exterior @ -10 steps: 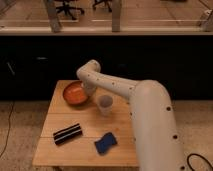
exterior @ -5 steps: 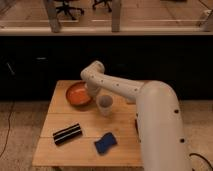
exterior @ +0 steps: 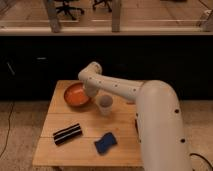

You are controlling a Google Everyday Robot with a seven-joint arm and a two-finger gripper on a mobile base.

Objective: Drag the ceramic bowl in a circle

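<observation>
On the wooden table (exterior: 52, 152), a black block (exterior: 67, 133) lies front left, and the orange bowl (exterior: 75, 95) sits back left. The gripper (exterior: 89, 94) is at the bowl's right rim; I cannot tell its grasp. A pale cup (exterior: 105, 104) stands just right.

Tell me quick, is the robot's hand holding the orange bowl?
Gripper: down at the right rim of the bowl; open or closed cannot be told.
</observation>
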